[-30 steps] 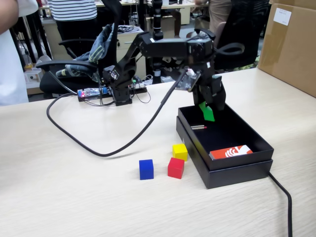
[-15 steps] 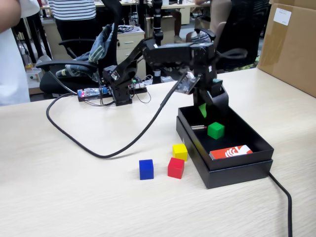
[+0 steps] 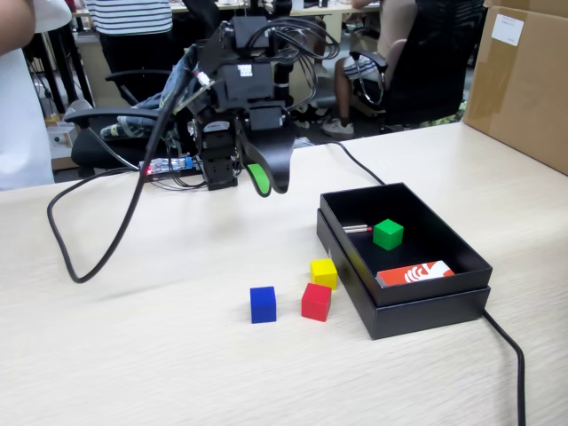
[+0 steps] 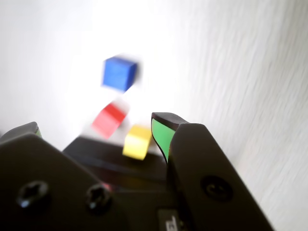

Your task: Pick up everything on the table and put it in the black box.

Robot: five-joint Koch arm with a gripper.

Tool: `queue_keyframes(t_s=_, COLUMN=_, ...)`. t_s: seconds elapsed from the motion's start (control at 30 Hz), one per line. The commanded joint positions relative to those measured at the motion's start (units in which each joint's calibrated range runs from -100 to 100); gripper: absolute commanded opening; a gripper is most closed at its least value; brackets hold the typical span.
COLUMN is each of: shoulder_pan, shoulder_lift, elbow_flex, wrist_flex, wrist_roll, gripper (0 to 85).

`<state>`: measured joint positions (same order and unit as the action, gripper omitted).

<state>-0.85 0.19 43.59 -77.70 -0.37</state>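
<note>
Beige wood-grain table point(image 3: 133, 355) carries the black box point(image 3: 426, 306) at about four o'clock from the arm's base, and the green cube point(image 3: 388, 234) sits inside it beside a red-and-white card point(image 3: 414, 272), so one piece looks delivered. The gripper point(image 3: 264, 182) hangs empty with its jaws apart above bare tabletop, at eleven o'clock from the three loose cubes, seemingly lined up for another pick. Yellow cube point(image 3: 324, 272) sits just beside the box wall, red cube point(image 3: 316, 302) close by it, and blue cube point(image 3: 263, 304) at nine o'clock of the red one.
</note>
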Motion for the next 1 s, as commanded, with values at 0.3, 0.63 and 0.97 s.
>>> queue_keyframes(t_s=0.3, shoulder_pan=-1.51, shoulder_lift=23.04, elbow_flex=14.98, wrist_flex=-0.96, wrist_roll=-0.68, gripper=46.4)
queue_keyframes(t_s=0.63, shoulder_pan=-1.47, shoulder_lift=34.75, elbow_flex=22.32, wrist_flex=-0.96, wrist_roll=-0.63, gripper=45.2)
queue_keyframes(t_s=0.97, shoulder_pan=-1.32, shoulder_lift=40.6, elbow_flex=23.32, wrist_flex=-1.39, wrist_roll=0.0, gripper=23.4)
